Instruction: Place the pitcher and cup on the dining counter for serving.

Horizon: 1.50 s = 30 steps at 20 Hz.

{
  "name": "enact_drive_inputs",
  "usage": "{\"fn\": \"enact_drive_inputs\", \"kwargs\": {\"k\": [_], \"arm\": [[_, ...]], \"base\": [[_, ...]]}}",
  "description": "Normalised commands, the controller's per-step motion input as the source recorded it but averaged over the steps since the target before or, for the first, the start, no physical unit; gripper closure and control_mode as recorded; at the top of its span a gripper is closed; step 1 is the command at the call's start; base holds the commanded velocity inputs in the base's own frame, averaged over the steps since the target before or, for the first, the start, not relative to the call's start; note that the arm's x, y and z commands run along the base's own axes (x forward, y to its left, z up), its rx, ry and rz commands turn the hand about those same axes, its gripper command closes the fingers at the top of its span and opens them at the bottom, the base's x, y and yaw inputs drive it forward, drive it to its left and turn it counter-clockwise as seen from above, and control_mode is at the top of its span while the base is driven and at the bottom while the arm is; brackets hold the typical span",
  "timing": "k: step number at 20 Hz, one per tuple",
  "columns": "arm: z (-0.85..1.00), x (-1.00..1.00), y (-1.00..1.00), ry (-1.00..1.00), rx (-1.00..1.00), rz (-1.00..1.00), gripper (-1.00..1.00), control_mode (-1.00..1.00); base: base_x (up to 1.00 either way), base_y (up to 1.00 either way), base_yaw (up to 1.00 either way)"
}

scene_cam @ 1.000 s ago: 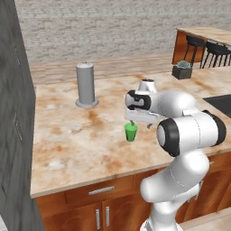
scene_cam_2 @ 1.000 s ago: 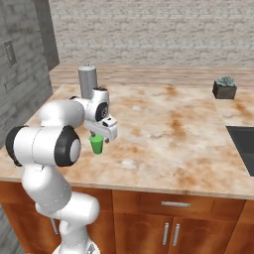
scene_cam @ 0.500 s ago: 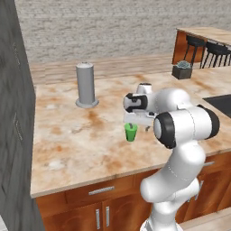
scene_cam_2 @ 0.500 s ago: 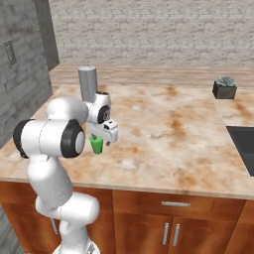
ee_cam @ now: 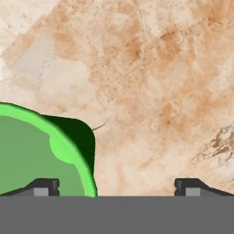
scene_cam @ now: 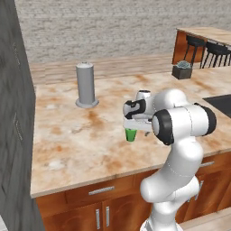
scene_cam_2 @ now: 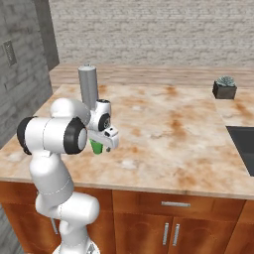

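one green cup (ee_cam: 32, 155), its inside bare, sits under the pincer (ee_cam: 116, 185), whose fingers stand released.

A beige-and-rust marble counter (scene_cam: 67, 149) over brown wood cabinets (scene_cam_2: 163, 218) fills the middle of both base views. On it stand a tall grey cylinder (scene_cam: 85, 85) on a round base at upper left of the left base view, a small potted plant (scene_cam: 182, 70) at upper right, and a green cup (scene_cam: 131, 134) near centre.
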Motion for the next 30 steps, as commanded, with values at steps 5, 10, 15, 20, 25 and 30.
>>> {"fn": "enact_drive_inputs", "kwargs": {"k": [5, 10, 15, 20, 25, 30], "arm": [[-0.03, 0.0, 0.0, 0.0, 0.0, 0.0, 1.0, -1.0], [-0.02, 0.0, 0.0, 0.0, 0.02, 0.0, 1.0, -1.0], [0.0, 0.0, 0.0, 0.0, 0.0, 0.0, 1.0, -1.0], [0.0, -0.04, 0.0, -0.04, 0.0, 0.0, 1.0, -1.0], [0.28, -0.22, 0.0, -0.14, 0.0, 0.0, 1.0, -1.0], [0.62, -0.36, 0.0, -0.21, 0.0, -0.02, 1.0, -1.0]], "base": [[0.0, 0.0, 0.0], [0.0, 0.0, 0.0], [0.0, 0.0, 0.0], [0.0, 0.0, 0.0], [0.0, 0.0, 0.0], [0.0, 0.0, 0.0]]}}
